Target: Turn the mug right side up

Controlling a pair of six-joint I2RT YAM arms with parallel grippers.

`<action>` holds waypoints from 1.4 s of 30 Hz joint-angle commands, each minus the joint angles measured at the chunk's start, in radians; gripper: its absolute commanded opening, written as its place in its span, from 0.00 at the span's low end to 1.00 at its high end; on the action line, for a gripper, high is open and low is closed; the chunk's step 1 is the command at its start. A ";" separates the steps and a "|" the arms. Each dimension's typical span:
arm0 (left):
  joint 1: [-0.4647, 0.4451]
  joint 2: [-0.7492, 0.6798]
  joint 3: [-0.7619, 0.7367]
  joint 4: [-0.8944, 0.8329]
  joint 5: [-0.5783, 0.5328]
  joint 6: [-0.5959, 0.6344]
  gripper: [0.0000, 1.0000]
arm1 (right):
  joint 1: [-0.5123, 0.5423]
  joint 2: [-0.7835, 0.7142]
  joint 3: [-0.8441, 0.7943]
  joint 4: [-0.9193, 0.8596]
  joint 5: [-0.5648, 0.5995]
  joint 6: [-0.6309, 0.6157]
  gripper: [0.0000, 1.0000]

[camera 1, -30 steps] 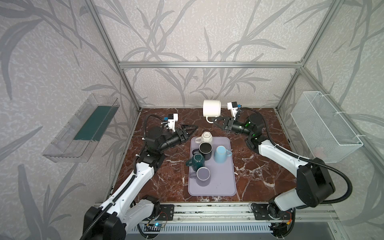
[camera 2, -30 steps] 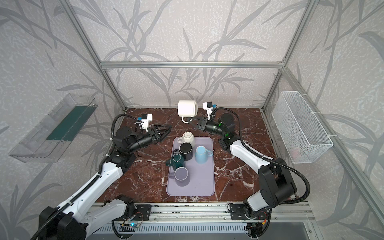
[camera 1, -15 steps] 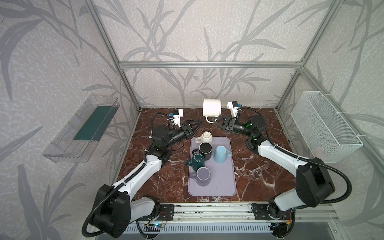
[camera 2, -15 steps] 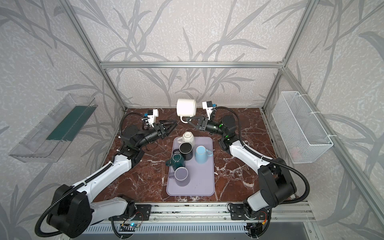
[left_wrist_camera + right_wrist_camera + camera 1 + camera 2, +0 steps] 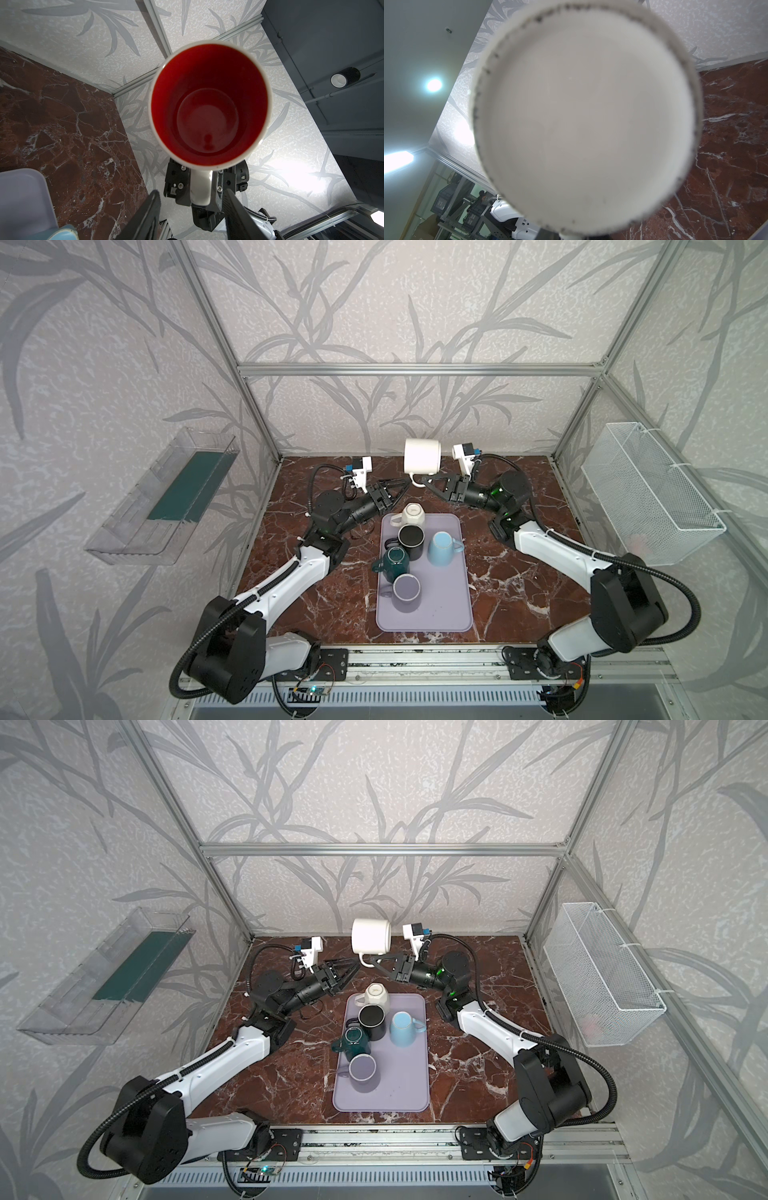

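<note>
White mug [image 5: 423, 456] held aloft over the red marble table [image 5: 519, 585]
Right tool [image 5: 426, 480] clamps its handle; left tool [image 5: 402, 484] half-open, empty, just beside. Leaf-patterned walls [image 5: 415, 302] around.

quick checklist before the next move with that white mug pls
1. Grip: right gripper shut on the white ceramic mug's handle: ok.
2. Mug lifted clear of the lavender plastic tray: ok.
3. Mug right side up: not ok; it lies sideways, with its red inside facing the left gripper.
4. Left gripper open, jaws apart: ok.
5. Left gripper touching the mug: cannot tell.
6. Bare tray space for setting down: ok, at the near end.
</note>
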 commanded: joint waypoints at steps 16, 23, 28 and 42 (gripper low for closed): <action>-0.013 0.028 0.047 0.097 0.003 -0.038 0.37 | 0.023 0.015 0.009 0.133 0.006 -0.007 0.00; -0.014 0.024 0.042 0.091 0.005 -0.034 0.26 | 0.024 0.021 0.004 0.146 0.018 -0.004 0.00; -0.014 0.022 0.047 0.059 0.011 -0.013 0.21 | 0.024 0.026 0.006 0.148 0.014 -0.001 0.00; -0.014 -0.045 0.089 -0.192 0.027 0.128 0.19 | 0.033 0.037 0.008 0.137 -0.008 -0.011 0.00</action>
